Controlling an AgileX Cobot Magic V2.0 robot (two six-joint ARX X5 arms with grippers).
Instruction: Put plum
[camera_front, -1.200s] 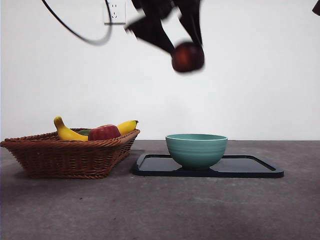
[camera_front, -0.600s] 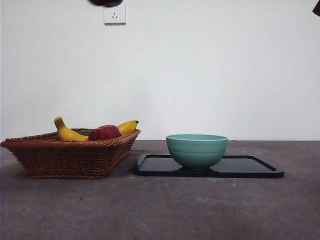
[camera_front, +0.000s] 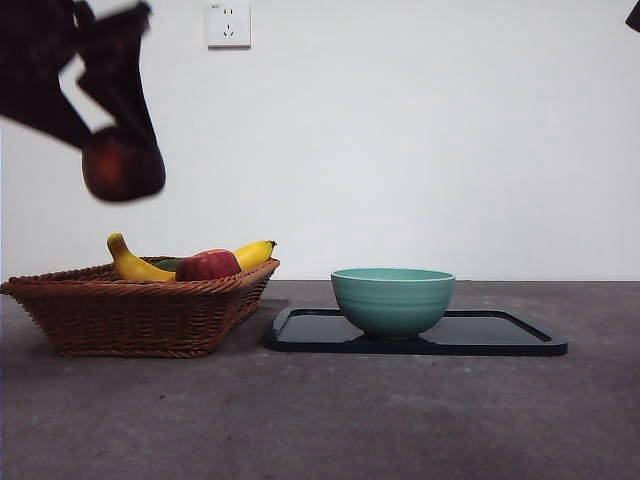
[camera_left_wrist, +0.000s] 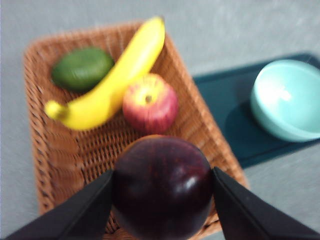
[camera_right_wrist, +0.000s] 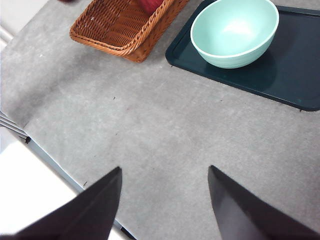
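Note:
My left gripper (camera_left_wrist: 162, 192) is shut on the plum (camera_left_wrist: 162, 187), a glossy dark maroon fruit. In the front view the left gripper (camera_front: 122, 160) holds the plum (camera_front: 123, 165) high in the air above the left part of the wicker basket (camera_front: 140, 310). The basket (camera_left_wrist: 45, 150) holds a banana (camera_left_wrist: 115, 80), a red apple (camera_left_wrist: 150, 102) and a green fruit (camera_left_wrist: 82, 67). The teal bowl (camera_front: 393, 299) stands empty on the black tray (camera_front: 500, 335). My right gripper (camera_right_wrist: 165, 200) is open and empty, high above the bare table, away from the bowl (camera_right_wrist: 234, 31).
The banana (camera_front: 135, 262) and red apple (camera_front: 208, 265) rise above the basket's rim. A wall socket (camera_front: 228, 22) is on the white wall behind. The table's front edge (camera_right_wrist: 50, 160) shows in the right wrist view.
The left gripper with the plum was above the bowl, rose almost out of the picture, and has come back down at the left, above the basket.

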